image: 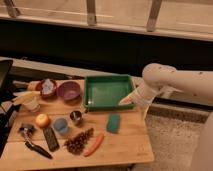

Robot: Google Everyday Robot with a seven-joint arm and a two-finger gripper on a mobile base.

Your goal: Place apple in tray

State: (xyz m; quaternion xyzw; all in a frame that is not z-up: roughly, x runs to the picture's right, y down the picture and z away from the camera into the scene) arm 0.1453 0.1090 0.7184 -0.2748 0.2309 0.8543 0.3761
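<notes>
The apple (42, 120) is a small yellow-orange fruit near the left edge of the wooden table (125, 145), left of a blue cup (61, 126). The green tray (107, 91) lies at the back right of the table and holds nothing I can see. My gripper (126, 99) hangs from the white arm (170, 80) at the tray's right front corner, far to the right of the apple. It holds nothing that I can see.
A purple bowl (69, 90) and a red dish (47, 87) stand left of the tray. A metal cup (76, 117), a green sponge (114, 123), a carrot (94, 145), a bunch of dark grapes, a dark remote-like bar (50, 139) and a white cup (31, 102) lie around.
</notes>
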